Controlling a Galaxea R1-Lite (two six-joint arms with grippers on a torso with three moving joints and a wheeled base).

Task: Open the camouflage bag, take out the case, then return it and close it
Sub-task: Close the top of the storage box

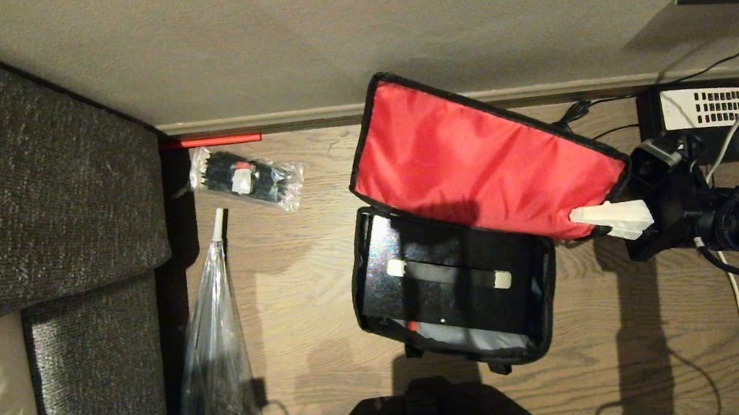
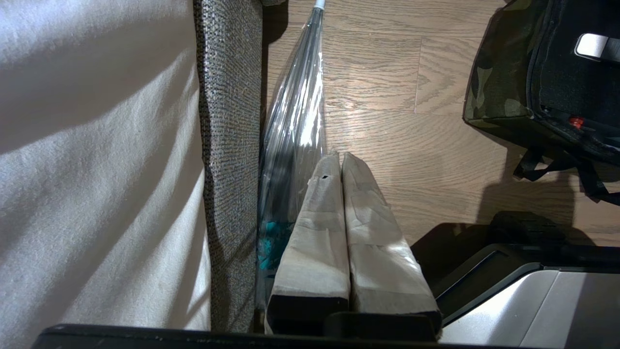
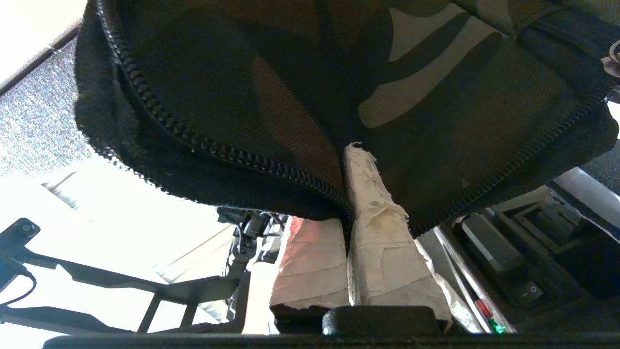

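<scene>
Right pincer (image 1: 604, 219) shows at the right of the head view, its pale taped fingers pressed together on the lower corner of the flap (image 1: 483, 163) of the bag (image 1: 451, 282). Held up this way, the flap stands tilted back toward the wall with its red lining facing the camera, and this keeps the mouth of the bag clear. In the opening lies the case (image 1: 444, 279), flat and black, with a carrying handle with two pale ends, filling nearly the whole width. It has not been taken out, so I judge the opening step is about done and the removal comes next. The bag sits on a wooden floor, with a clear packet (image 1: 246, 178) of black items well apart to its left and a black and white box (image 1: 696, 111) by the wall beside the right arm. A sofa (image 1: 42, 203) fills the left side.

From the left wrist, the left pincer (image 2: 339, 160) hangs parked, fingers shut on nothing, above the floor and just beside a folded clear umbrella (image 2: 293, 131) that lies along the sofa edge. The bag's camouflage side appears at the far corner of this view, well apart from those fingers.

From the right wrist, the right pincer's two taped fingers (image 3: 382, 242) pinch the zippered edge of the flap, with camouflage cloth draped over them; one finger sits on the outer side, the other behind on the red side.
</scene>
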